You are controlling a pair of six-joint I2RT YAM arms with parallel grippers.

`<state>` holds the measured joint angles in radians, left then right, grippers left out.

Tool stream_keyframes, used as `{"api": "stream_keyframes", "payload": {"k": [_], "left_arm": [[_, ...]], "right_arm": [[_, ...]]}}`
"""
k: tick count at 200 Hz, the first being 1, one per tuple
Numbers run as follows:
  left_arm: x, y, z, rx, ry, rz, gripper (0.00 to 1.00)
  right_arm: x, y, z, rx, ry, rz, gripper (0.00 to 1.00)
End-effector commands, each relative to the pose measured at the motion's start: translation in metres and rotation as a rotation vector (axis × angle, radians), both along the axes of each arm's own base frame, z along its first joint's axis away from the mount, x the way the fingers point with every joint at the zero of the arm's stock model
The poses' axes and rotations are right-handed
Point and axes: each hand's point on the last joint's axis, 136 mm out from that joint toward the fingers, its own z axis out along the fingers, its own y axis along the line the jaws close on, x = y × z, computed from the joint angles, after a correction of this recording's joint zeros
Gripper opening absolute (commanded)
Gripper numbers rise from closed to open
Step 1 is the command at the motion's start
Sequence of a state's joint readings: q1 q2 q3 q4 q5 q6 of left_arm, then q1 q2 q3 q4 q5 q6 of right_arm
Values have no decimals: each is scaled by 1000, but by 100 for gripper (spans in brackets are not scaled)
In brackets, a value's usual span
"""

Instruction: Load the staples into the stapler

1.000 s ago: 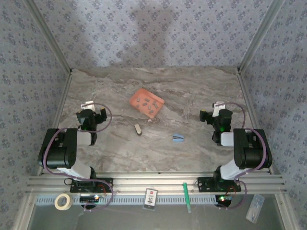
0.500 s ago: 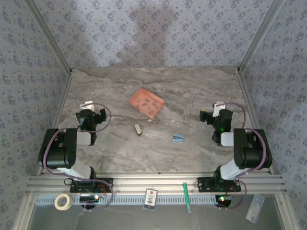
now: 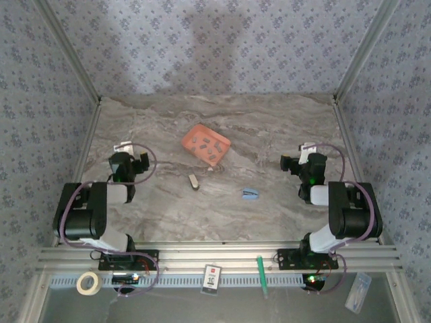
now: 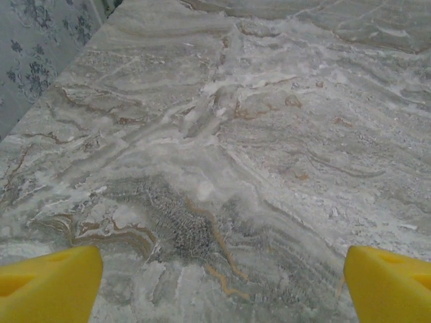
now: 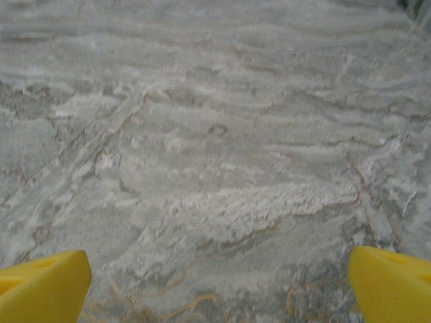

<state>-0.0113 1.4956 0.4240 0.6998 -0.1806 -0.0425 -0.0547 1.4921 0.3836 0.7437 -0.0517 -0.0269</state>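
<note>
The left arm [image 3: 84,215] and right arm [image 3: 350,214] are both tucked back at the near corners of the bench [image 3: 161,124], well apart from the parts.

The left gripper [image 4: 223,259] is spread wide with nothing in it. On its wrist cam the two yellow fingers [image 4: 47,286] poke in at the bottom corners, with marble-looking bench top between them and a bit of patterned wall [image 4: 40,54] at top left. The right gripper [image 5: 219,259] is the same deal: wide apart and holding nothing, with yellow fingertips [image 5: 40,286] at the bottom corners.

From the top cam, the stapler [image 3: 250,194] lies flat on the bench a little right of centre, toward the near side. It's closer to the right arm than the left, but not touching either. It's light blue, and it's too small from up there to tell if it's popped open or shut.

The staples [image 3: 204,142] are a handful of little grey strips scattered in the orange tray [image 3: 199,132]. The tray sits at an angle further back, just left of centre. Between the tray and the stapler there's a small silvery-tan piece [image 3: 194,182] lying by itself. I can't make out what it is.

Down past the front rail [image 3: 222,256] there's a tape roll [image 3: 86,282], a little card [image 3: 213,277], a green pen [image 3: 261,276] and a clear bag [image 3: 357,291].
</note>
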Motion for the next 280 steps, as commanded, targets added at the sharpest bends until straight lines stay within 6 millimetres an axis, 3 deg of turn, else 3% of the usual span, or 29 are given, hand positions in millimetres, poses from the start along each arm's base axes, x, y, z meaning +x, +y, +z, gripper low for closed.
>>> {"api": "stream_keyframes", "payload": {"k": [1,24,35,61,82,102,137,191,280], "left_arm": [[8,-15,40,3,23,-53,91],[0,-41,67,-36,54,-120,91],[-7,-57,74,-80,68,-165,90],[-31,-100,82,-160,131,-315,88],[-53,-128,83,-197,161,-401,86],[-75,-153,83,-217,164,-493,83],[-102,-169,71,-239,162,-541,83],[-121,-165,53,-244,151,-518,82],[-122,-163,42,-214,164,-514,83]], "right_arm": [[10,10,43,18,-8,61,100],[3,27,71,29,38,153,100],[-6,45,84,3,45,253,100],[-39,90,93,-146,109,497,100],[-84,128,77,-282,203,763,91],[-122,150,53,-407,278,968,84],[-157,171,16,-529,316,1204,81],[-155,180,-16,-592,382,1295,81],[-142,195,-47,-616,450,1424,74]]}}
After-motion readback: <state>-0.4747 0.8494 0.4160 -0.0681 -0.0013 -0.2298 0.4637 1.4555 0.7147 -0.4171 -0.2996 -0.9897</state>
